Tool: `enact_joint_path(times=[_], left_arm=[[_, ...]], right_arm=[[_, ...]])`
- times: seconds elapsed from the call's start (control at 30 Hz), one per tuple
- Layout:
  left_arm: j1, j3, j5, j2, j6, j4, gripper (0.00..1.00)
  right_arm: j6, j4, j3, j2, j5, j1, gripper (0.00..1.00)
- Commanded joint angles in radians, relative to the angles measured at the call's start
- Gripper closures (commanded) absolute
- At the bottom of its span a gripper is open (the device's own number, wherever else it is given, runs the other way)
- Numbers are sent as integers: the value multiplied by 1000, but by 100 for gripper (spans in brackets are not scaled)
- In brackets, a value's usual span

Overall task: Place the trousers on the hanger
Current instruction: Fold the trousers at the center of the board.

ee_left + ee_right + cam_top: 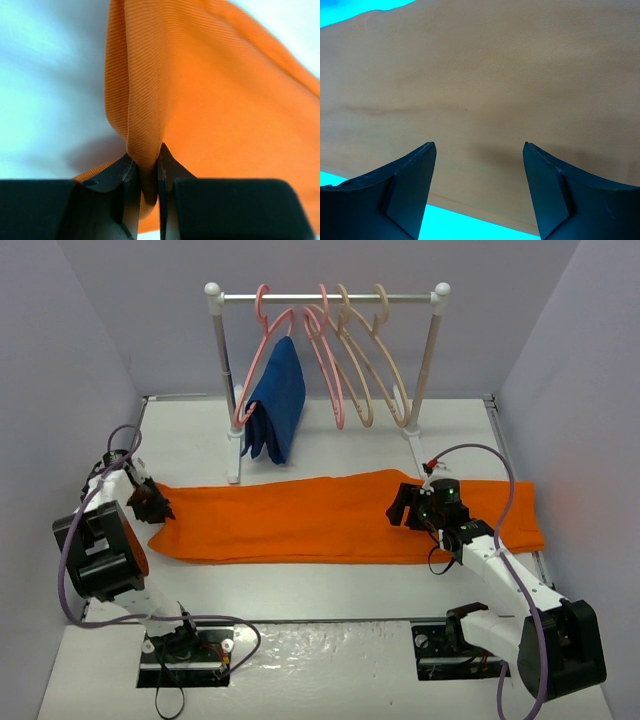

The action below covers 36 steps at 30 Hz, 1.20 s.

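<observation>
The orange trousers (320, 520) lie flat, stretched left to right across the table in front of the rack. My left gripper (160, 510) is at their left end. In the left wrist view it (145, 165) is shut on a raised fold of the orange cloth (225, 100). My right gripper (405, 508) hovers over the right-middle part of the trousers. In the right wrist view it (479, 147) is open and empty above the cloth (480, 75). Two cream-beige hangers (385, 365) hang on the rail at the right.
A white clothes rack (222, 390) stands at the back of the table. A dark blue garment (280, 400) hangs on a pink hanger at its left, and another pink hanger (328, 370) hangs mid-rail. Grey walls close in on both sides.
</observation>
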Motion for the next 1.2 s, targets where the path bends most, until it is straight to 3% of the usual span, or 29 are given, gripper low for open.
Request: enact_joint_path(times=[0.0,0.2,0.4,0.5,0.73,0.87,0.97,1.17], left_arm=[[-10,38,114,-280,-123,-99,100],[16,230,115,-403,-161,-172,100],[69,398,96,-403,-199,-158,100],[167,478,95,-396,-238,-155,100],[171,642,6,-373,-183,-247,100],[124,699,-35,-380,-126,-322,100],[22,754,8,-374,-87,-383,100],[-184,586,125,-488,-166,-317,100]], right_arm=[[8,5,32,-12,22,10,33],[11,-60,78,-46,35,15,33],[18,-97,122,-49,39,21,33],[18,-133,142,-45,49,24,33],[28,-146,169,-34,53,37,33],[31,-146,169,-25,55,48,32],[26,-151,173,-24,56,51,32],[22,-198,220,-47,69,51,32]])
